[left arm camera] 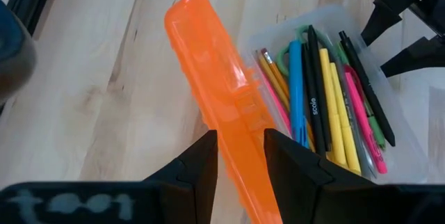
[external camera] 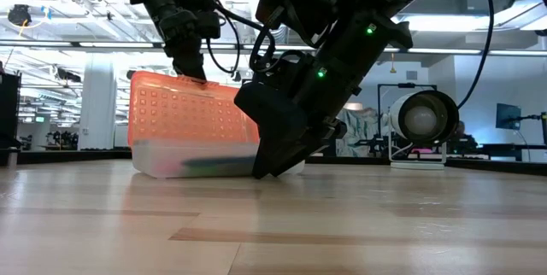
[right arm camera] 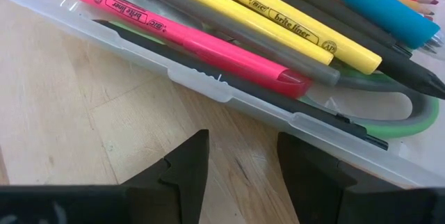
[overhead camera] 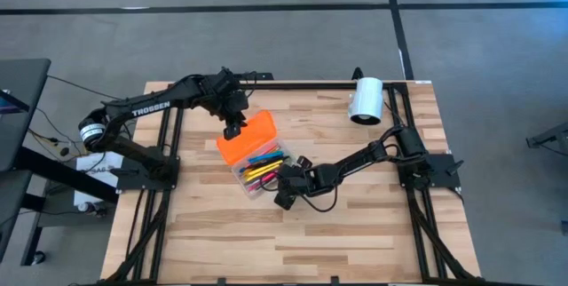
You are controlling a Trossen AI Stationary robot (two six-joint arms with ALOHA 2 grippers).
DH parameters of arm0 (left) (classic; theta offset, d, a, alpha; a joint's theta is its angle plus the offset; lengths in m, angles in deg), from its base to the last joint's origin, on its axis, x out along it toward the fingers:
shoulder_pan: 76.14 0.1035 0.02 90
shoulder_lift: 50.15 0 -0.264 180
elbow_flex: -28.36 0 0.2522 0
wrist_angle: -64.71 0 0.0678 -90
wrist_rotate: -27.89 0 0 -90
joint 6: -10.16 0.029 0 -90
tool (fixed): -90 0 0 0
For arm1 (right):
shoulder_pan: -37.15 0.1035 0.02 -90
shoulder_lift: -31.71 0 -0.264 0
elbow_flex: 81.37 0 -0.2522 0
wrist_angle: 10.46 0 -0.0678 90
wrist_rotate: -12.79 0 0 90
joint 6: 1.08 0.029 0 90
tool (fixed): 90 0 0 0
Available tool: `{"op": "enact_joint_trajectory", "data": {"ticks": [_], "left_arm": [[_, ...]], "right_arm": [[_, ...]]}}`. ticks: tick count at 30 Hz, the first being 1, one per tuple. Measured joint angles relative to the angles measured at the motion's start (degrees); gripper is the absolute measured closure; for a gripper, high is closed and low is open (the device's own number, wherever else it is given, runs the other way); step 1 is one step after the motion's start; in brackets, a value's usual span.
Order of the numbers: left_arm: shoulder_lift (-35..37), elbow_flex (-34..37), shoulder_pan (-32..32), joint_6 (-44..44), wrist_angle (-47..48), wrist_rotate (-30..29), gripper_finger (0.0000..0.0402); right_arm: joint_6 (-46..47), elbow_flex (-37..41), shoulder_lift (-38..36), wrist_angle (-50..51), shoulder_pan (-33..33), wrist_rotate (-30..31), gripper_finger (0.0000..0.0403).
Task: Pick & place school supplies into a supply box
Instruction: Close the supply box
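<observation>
The supply box [overhead camera: 253, 157] sits about centre frame on the wooden worktop [overhead camera: 355, 233] in the overhead shot, clear base full of pens and highlighters [left arm camera: 327, 106]: yellow, pink, blue, black, plus the green scissor handle. The left gripper [left arm camera: 240, 161] has its jaws part open and empty near the orange lid [left arm camera: 215, 92], which is tilted up. The right gripper [right arm camera: 240, 158] hovers low just beside the base's near wall, jaws apart and holding nothing. A white cylinder [overhead camera: 365, 99] lies upper right.
</observation>
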Motion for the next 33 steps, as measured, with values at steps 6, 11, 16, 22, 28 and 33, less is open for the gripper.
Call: {"op": "enact_joint_trajectory", "data": {"ticks": [6,11,16,22,28,33], "left_arm": [[-0.09,-1.65,-0.71,-0.13,0.97,-0.07,0.0292],[-0.17,-4.04,-3.01,-0.39,2.03,-0.07,0.0292],[-0.17,-4.70,-5.74,-1.23,1.92,-0.07,0.0292],[-0.17,-4.74,-8.26,-2.37,1.86,-0.15,0.0292],[-0.17,-4.78,-11.11,-2.86,1.71,-0.17,0.0292],[-0.14,-4.79,-13.55,-3.02,1.64,-0.17,0.0292]], "right_arm": [[0.00,0.00,0.00,0.00,0.00,0.00,0.0235],[-0.02,0.00,0.02,-0.19,-0.13,0.11,0.0235],[0.00,0.00,0.04,-0.19,-0.24,0.33,0.0235],[-0.02,0.02,0.04,-0.44,-0.22,0.31,0.0235],[-0.01,0.02,0.04,-0.64,-0.20,0.28,0.0235],[0.00,0.02,0.04,-0.72,-0.17,0.23,0.0235]]}}
